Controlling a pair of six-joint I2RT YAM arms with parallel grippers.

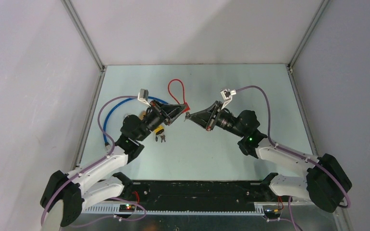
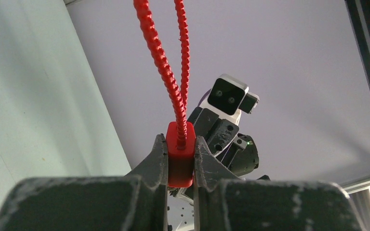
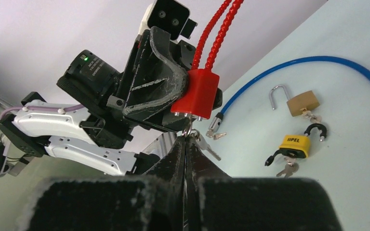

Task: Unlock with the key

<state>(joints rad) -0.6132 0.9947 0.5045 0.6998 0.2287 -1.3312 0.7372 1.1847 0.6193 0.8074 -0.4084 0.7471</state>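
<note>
1. Table: pale green surface, walled on 3 sides.

2. Left arm and right arm: both reach inward, and their claws meet near the middle of the table.

3. Left claw: clamped on the red lock body, with 1 finger on each flat side. The lock is held off the table. Its ribbed red cable runs out of the top of the body as a closed loop, away from the claw.

4. Right claw: fingers pressed together, pinching a key by its head. The key's tip sits at the underside of the red lock body. The wrist view does not show whether the key is fully seated. Spare keys hang just beside the fingertips.

5. Blue cable: lies curved on the table on the left arm's side, apart from the red lock.

6. Brass padlock: lies flat inside the curve of the blue cable, with its shackle swung open.

7. Yellow padlock: lies just beside the brass one, with its black shackle open.

8. Small keys: lie on the table, touching the yellow padlock's lower edge.
</note>
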